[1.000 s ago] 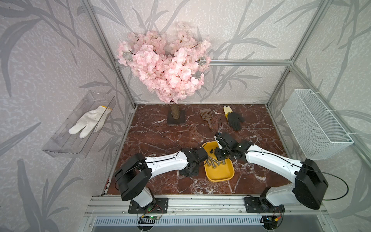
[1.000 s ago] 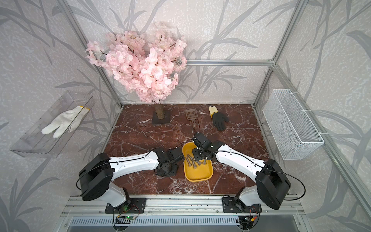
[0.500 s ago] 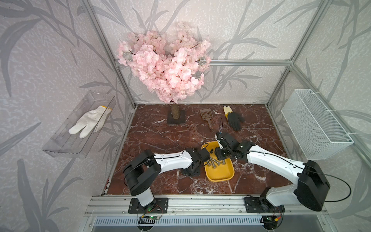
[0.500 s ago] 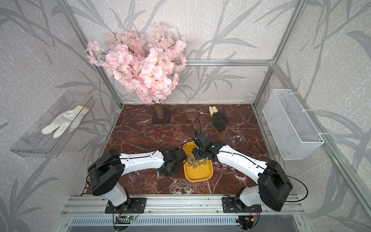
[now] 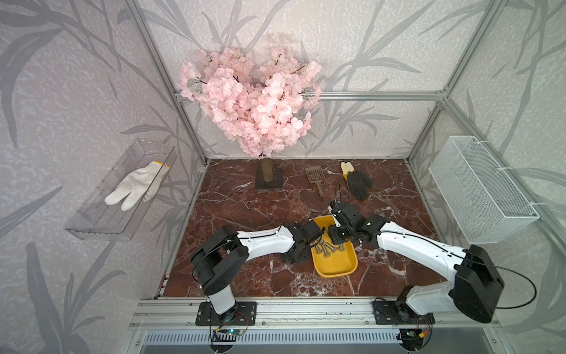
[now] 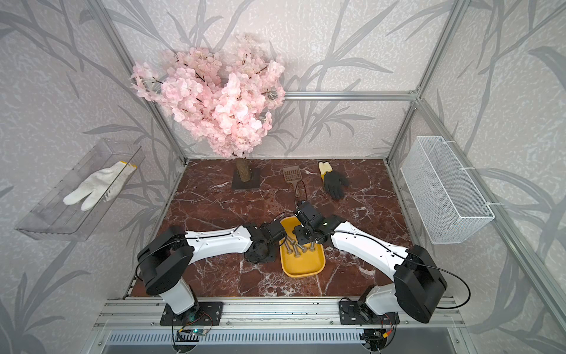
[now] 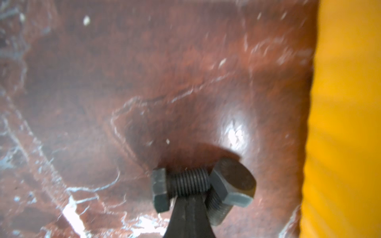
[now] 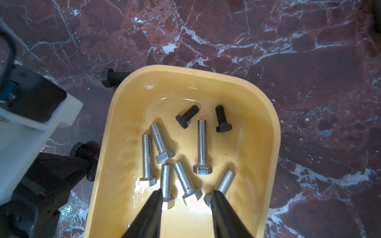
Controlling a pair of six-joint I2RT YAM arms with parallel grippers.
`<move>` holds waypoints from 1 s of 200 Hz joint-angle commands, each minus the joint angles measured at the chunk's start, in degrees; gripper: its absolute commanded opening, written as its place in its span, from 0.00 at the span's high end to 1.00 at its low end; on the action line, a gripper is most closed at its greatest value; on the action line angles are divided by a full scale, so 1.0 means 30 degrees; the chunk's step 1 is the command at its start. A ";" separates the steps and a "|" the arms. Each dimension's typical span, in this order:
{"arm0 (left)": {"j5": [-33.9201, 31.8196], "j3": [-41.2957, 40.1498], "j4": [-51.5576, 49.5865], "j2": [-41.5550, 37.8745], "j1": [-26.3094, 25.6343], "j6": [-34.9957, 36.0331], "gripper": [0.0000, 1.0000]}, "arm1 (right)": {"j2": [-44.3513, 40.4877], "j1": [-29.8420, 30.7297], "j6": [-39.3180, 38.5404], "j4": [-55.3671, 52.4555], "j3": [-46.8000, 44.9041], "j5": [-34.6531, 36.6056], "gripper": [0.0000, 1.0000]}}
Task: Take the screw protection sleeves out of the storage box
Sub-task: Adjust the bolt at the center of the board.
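1. Left arm has swung its elbow and shoulder block in closer to the box than a second ago. Both grippers sit about where they were.
2. Two screw protection sleeves lie flat on the floor of the storage box. Cap ends face the right gripper, threads point away at the rounded end wall. One runs pretty much along the box's long axis, the other slants across it.
3. Three more are out on the marble, on the left arm's side of the box. One sits by the rounded corner with its shaft aimed at the box wall. The other two are crossed: one crosswise to the fingers, one with its cap face turned to the wrist camera.
4. Surface is a red-brown marble tabletop with white veins, inside a metal frame with grey leaf wallpaper. At the back there's a pink blossom tree, a brown scoop and a black glove. A clear bin on one wall holds a white glove, and a wire basket hangs on the other.
5. Left gripper is pinched fully together with nothing held, and the crossed pair lies right at its tip.
6. Right gripper is partly spread and empty, over the silver bolts. The boxed sleeves lie just past those.
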 commanded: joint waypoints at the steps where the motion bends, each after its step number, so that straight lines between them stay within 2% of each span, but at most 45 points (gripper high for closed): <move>1: -0.0081 0.0439 0.1082 0.0703 0.0367 -0.0099 1.00 | -0.0174 -0.0092 -0.0047 -0.0284 -0.0260 0.0371 0.57; 79: -0.0565 0.0588 0.1303 0.0765 0.1972 0.0505 1.00 | -0.0186 -0.0095 -0.0010 -0.0337 -0.0294 0.0375 0.57; 125: 0.0614 0.0649 0.1308 -0.1157 0.1896 0.0421 1.00 | -0.0141 -0.0084 0.0066 -0.0313 -0.0324 0.0342 0.57; 134: 0.0524 0.0618 0.1061 -0.1647 0.1925 0.0369 0.98 | -0.0150 -0.0083 0.0066 -0.0333 -0.0318 0.0342 0.57; 165: 0.0081 0.0530 0.0291 -0.2785 0.2320 0.0603 0.75 | -0.0359 -0.0099 0.0141 -0.0430 -0.0377 0.0415 0.57; 200: 0.0606 0.0434 0.0280 -0.2262 0.3081 0.1514 0.72 | -0.0464 -0.0080 0.0133 -0.0486 -0.0378 0.0430 0.57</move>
